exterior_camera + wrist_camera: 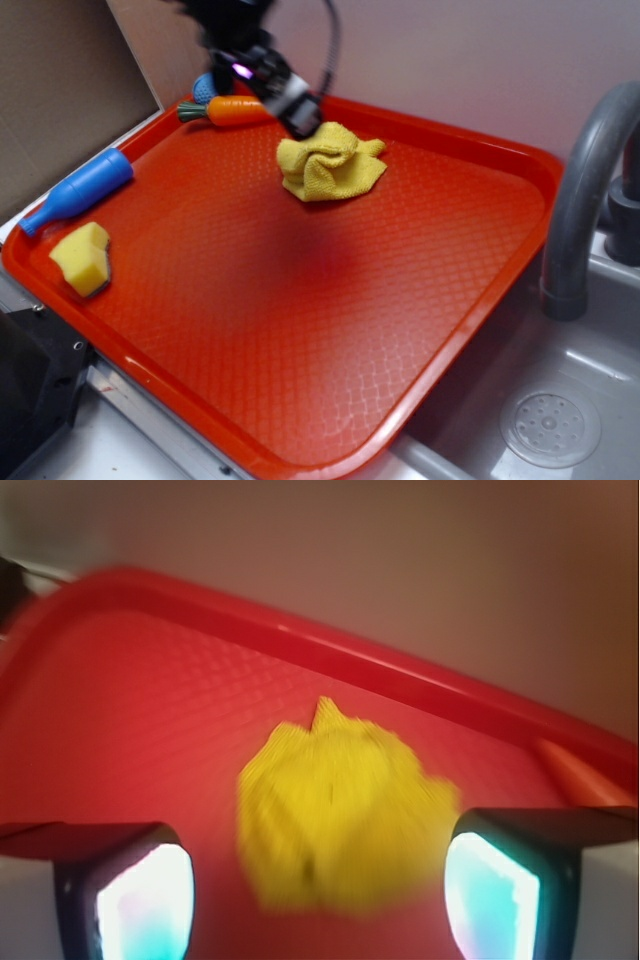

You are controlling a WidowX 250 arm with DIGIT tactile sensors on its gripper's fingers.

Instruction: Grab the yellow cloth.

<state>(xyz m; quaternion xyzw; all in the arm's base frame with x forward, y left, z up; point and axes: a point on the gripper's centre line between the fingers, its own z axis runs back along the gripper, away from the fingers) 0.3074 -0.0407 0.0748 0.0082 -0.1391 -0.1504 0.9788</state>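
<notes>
The yellow cloth (330, 162) lies crumpled in folds on the red tray (330, 330), toward its far side. My gripper (300, 118) hangs just above the cloth's far left edge, angled down at it. In the wrist view the cloth (340, 815) is blurred and sits ahead, between my two fingers. My gripper (320, 900) is open, its pads wide apart and holding nothing.
A toy carrot (232, 110) lies at the tray's far left rim, with a blue object (204, 88) behind it. A blue bottle (78, 190) and a yellow sponge block (82, 258) lie at the tray's left. A grey faucet (580, 200) and sink (560, 420) stand at the right.
</notes>
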